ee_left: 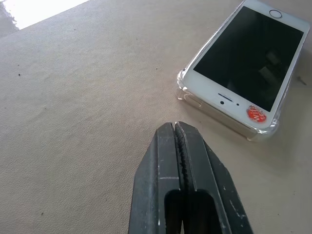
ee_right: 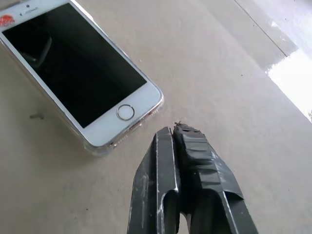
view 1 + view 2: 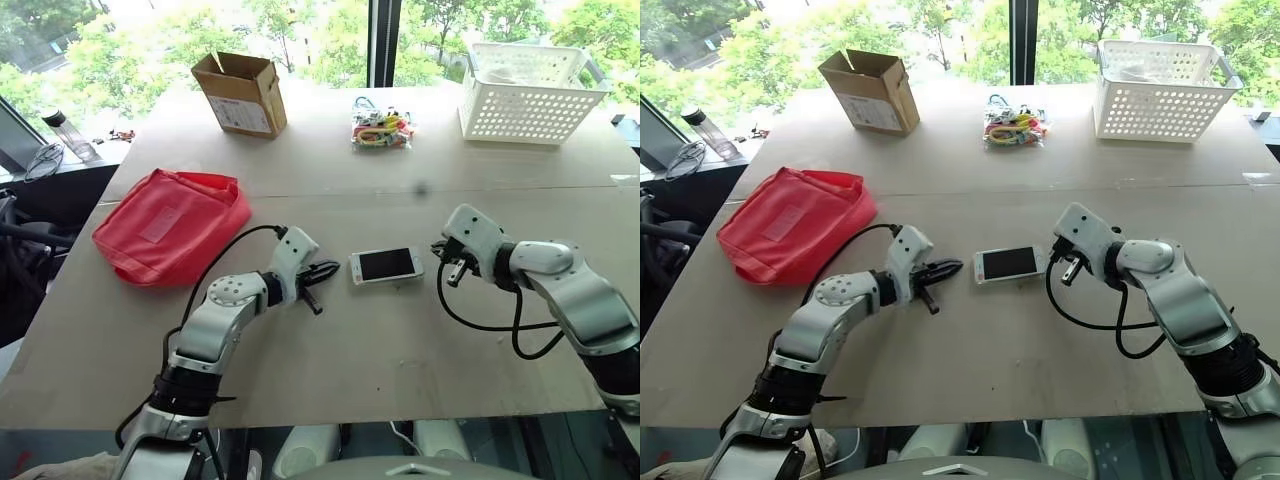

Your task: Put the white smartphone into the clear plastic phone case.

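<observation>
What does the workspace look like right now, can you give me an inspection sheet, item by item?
Surface: tan table, seam across the middle.
Job's things: white smartphone lies screen up inside the clear plastic phone case, flat between both claws.
Clutter: red pouch, open cardboard box, bag of colourful items, white basket.
Grippers: left claw shut, just short of the phone; right claw shut, beside its other end; neither touches it.
Cables: black cable loops at each wrist.
Surroundings: windows with trees; bottle on a side ledge.
</observation>
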`<control>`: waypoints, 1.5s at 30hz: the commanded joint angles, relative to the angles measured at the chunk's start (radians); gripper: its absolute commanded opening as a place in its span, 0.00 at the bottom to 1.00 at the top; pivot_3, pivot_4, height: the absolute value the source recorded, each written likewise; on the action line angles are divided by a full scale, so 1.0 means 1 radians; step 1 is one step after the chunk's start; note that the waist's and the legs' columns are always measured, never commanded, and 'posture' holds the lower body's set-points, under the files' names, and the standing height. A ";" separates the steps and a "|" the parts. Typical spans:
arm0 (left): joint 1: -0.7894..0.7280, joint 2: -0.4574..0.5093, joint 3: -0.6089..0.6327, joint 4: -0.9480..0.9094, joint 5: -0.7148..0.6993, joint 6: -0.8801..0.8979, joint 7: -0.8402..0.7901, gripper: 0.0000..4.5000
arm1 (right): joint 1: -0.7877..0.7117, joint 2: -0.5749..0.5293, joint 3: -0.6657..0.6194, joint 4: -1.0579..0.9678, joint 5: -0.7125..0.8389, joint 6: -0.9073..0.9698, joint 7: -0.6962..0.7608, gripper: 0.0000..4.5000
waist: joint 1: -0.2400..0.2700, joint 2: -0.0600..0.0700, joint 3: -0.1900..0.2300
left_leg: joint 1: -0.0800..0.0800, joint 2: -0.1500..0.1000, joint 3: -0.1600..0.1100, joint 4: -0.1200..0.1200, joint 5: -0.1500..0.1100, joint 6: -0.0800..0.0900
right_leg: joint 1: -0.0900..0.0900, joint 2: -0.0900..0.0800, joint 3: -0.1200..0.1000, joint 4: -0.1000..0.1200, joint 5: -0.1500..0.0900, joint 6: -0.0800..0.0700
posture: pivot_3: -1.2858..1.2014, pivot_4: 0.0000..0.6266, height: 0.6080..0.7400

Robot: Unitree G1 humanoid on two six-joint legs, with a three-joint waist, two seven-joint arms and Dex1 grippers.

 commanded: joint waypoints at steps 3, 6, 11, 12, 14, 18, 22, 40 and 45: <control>-0.029 -0.017 -0.040 0.015 0.014 -0.021 -0.013 0.00 | -0.027 0.052 0.040 -0.022 0.012 -0.018 0.010 0.00 | 0.000 0.000 0.000 | 0.000 0.000 0.000 0.000 0.000 0.000 | 0.000 0.000 0.000 0.000 0.000 0.000 | 0.52 0.24 1.00; -0.039 -0.024 -0.046 0.021 0.015 -0.025 -0.015 0.00 | -0.034 0.072 0.053 -0.028 0.014 -0.018 0.009 0.00 | 0.000 0.000 0.000 | 0.000 0.000 0.000 0.000 0.000 0.000 | 0.000 0.000 0.000 0.000 0.000 0.000 | 0.52 0.24 1.00; -0.031 -0.013 -0.017 0.031 0.012 -0.041 -0.021 0.00 | -0.026 0.071 0.037 -0.031 0.018 -0.019 0.007 0.00 | 0.002 0.000 0.000 | 0.000 0.000 -0.001 0.000 0.000 0.000 | 0.000 0.000 -0.001 0.000 0.000 0.000 | 0.52 0.24 1.00; -0.028 -0.012 -0.002 0.031 0.004 -0.047 -0.021 0.00 | -0.022 0.068 0.026 -0.033 0.023 -0.017 0.007 0.00 | 0.001 0.000 0.000 | 0.000 0.000 -0.001 0.000 0.000 0.000 | 0.000 0.000 -0.001 0.000 0.000 0.000 | 0.52 0.24 1.00; -0.026 -0.017 0.027 0.024 -0.022 -0.058 -0.027 0.00 | -0.014 0.057 0.001 -0.036 0.034 -0.019 0.011 0.00 | 0.000 0.000 0.000 | 0.000 0.000 -0.001 0.000 0.000 0.000 | 0.000 0.000 -0.001 0.000 0.000 0.000 | 0.52 0.24 1.00; -0.027 -0.033 0.034 -0.024 -0.094 -0.041 -0.076 0.00 | -0.005 0.043 -0.040 -0.032 0.059 -0.025 0.019 0.00 | 0.000 0.000 0.000 | -0.001 0.000 -0.001 0.000 0.000 0.000 | 0.000 0.000 -0.001 0.000 0.000 0.000 | 0.52 0.24 1.00; -0.034 -0.051 -0.007 -0.027 -0.098 -0.035 -0.089 0.00 | -0.018 0.048 -0.043 -0.008 0.058 -0.034 0.015 0.00 | 0.000 0.000 0.000 | -0.001 0.000 -0.001 0.000 0.000 0.000 | 0.000 0.000 -0.001 0.000 0.000 0.000 | 0.52 0.24 1.00; -0.080 -0.092 -0.122 0.131 0.033 -0.103 -0.059 0.00 | -0.112 0.119 0.113 0.160 0.031 0.079 0.024 0.00 | -0.002 -0.001 -0.001 | 0.001 0.000 0.000 0.000 0.000 0.000 | 0.000 0.000 0.000 0.000 0.000 0.000 | 0.52 0.24 1.00; -0.072 -0.092 -0.119 0.128 0.038 -0.107 -0.055 0.00 | -0.102 0.131 0.170 0.184 0.038 0.144 0.036 0.00 | -0.002 -0.003 -0.011 | 0.002 0.000 -0.001 0.000 0.000 0.000 | 0.001 0.000 0.000 0.000 0.000 0.000 | 0.52 0.24 1.00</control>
